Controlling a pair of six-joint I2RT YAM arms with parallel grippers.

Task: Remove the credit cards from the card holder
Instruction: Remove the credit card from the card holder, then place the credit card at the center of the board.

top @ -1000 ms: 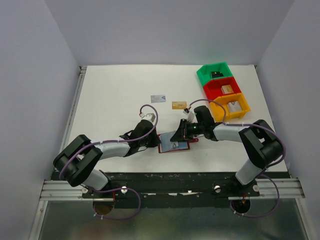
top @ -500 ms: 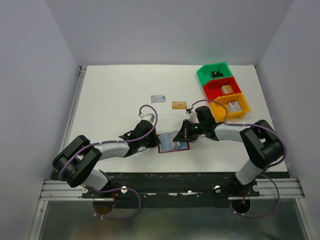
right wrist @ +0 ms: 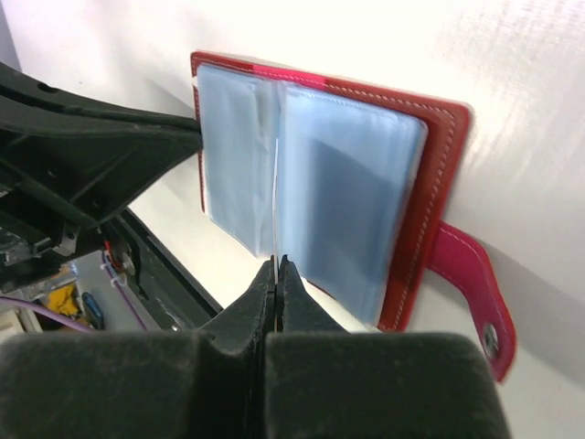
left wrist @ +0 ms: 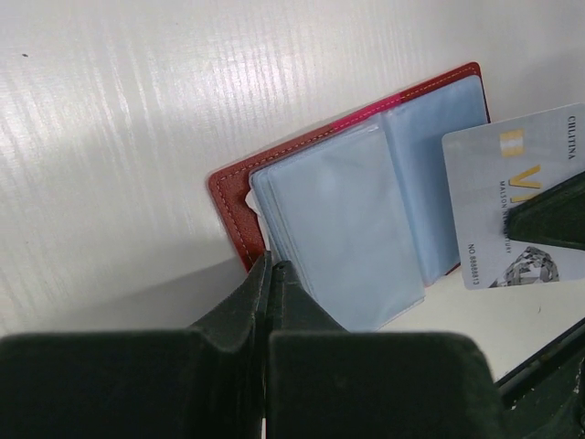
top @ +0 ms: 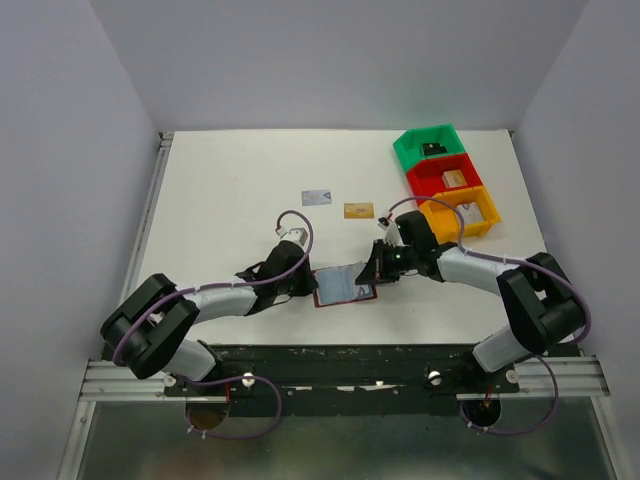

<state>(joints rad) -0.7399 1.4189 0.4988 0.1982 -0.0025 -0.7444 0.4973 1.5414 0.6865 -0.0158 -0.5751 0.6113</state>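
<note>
Two pincers closed, the right one newly
The left pincer clamps the card holder edge against the tabletop; the right pincer, open a second ago, has closed on a silver-grey credit card fully out of its sleeve: it can be carried away

Card holder front centre, two cards behind, bins rear right
</note>
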